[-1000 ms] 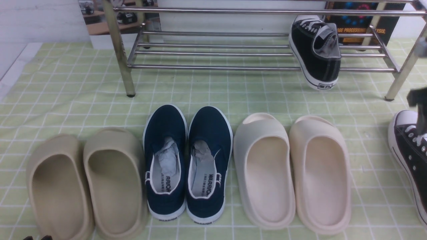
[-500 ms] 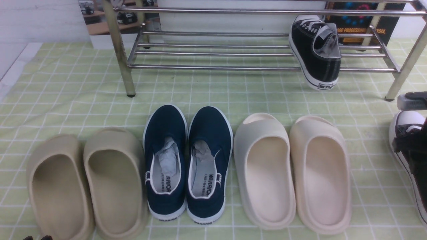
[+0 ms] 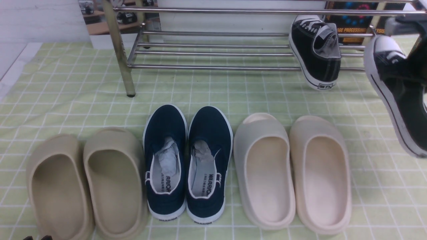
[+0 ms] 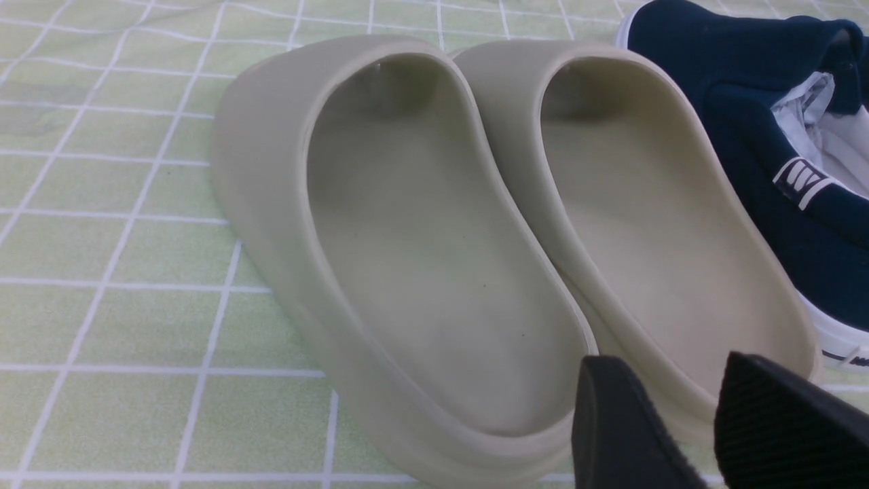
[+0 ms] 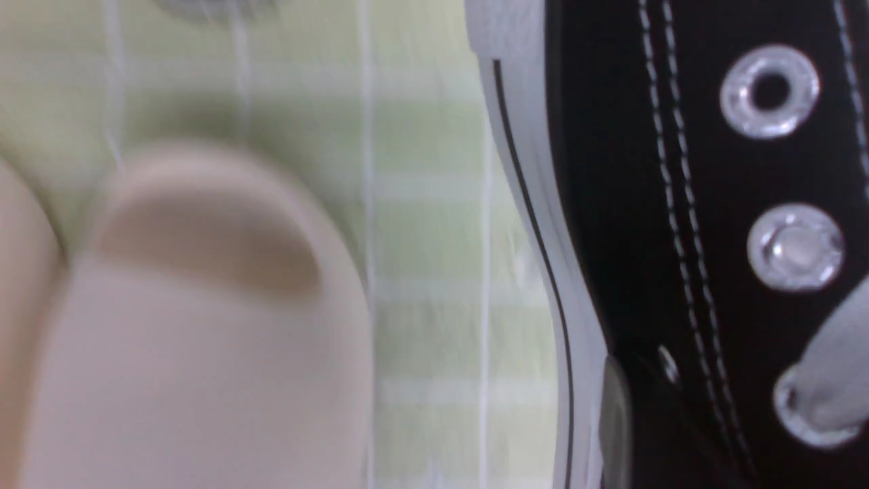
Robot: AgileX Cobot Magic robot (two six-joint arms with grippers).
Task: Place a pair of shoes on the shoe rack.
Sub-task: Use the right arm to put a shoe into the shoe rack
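One black canvas sneaker rests on the chrome shoe rack's lower shelf at the right, its heel hanging over the front bar. The second black sneaker is held in the air at the far right, white toe cap towards the rack. My right gripper is shut on it; in the right wrist view the sneaker's side and eyelets fill the right side of the frame and one finger presses its side. My left gripper is open and empty, low over the heel end of the tan slides.
On the green checked cloth, in a row in front of the rack: tan foam slides, navy slip-on shoes, cream foam slides. The rack's right front leg is behind the held sneaker. A dark printed board stands behind the rack.
My right gripper came down on the sneaker lying on the cloth at the far right, took hold of it and lifted it up and towards the rack. The left arm has not moved.
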